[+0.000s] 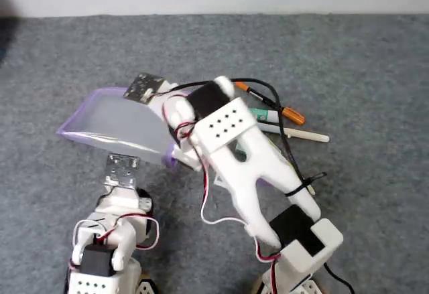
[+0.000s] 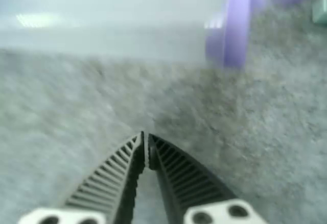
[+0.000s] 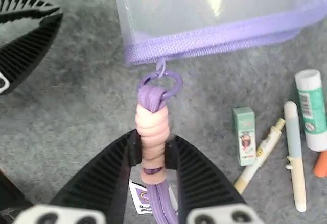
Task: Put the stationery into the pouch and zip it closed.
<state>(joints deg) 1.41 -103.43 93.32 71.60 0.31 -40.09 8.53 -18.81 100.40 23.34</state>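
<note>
The pouch (image 1: 114, 123) is partly lifted off the grey mat (image 1: 348, 59), its long axis running across the table from left to right, with the zip-pull end toward the right arm. The zip pull (image 3: 152, 127), a purple cord wrapped in pink, sticks straight out from that corner. The right claw (image 3: 152, 143) is clenched on it, parted only by the cord's thickness. The left claw (image 2: 145, 143) hangs just short of the pouch's near edge, tips pressed together on nothing. The stationery (image 3: 295, 152) lies on the mat outside the pouch, beside its zip end, pens at different angles.
</note>
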